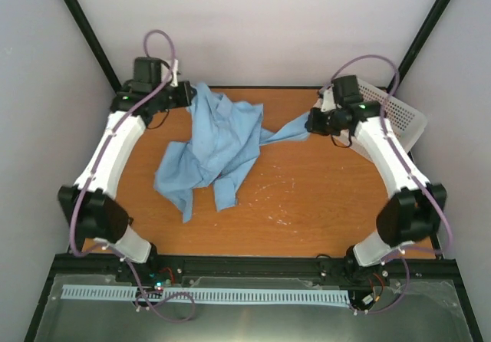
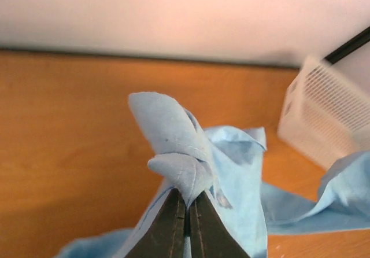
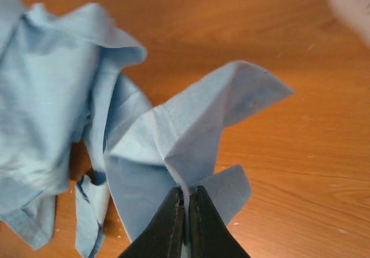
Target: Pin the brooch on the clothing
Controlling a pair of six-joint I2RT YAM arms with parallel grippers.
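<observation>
The light blue shirt (image 1: 219, 146) lies crumpled across the middle of the wooden table. My left gripper (image 1: 184, 97) is shut on a folded edge of the shirt at the back left; the pinched cloth (image 2: 185, 174) bunches above my fingertips (image 2: 173, 212). My right gripper (image 1: 311, 123) is shut on another end of the shirt at the right; in the right wrist view the cloth (image 3: 196, 136) fans out from between my fingertips (image 3: 199, 212). The shirt stretches between the two grippers. The brooch is not in view.
A white perforated plastic basket (image 1: 395, 116) stands at the back right corner, behind my right arm; it also shows blurred in the left wrist view (image 2: 326, 122). Grey walls close in the table at back and sides.
</observation>
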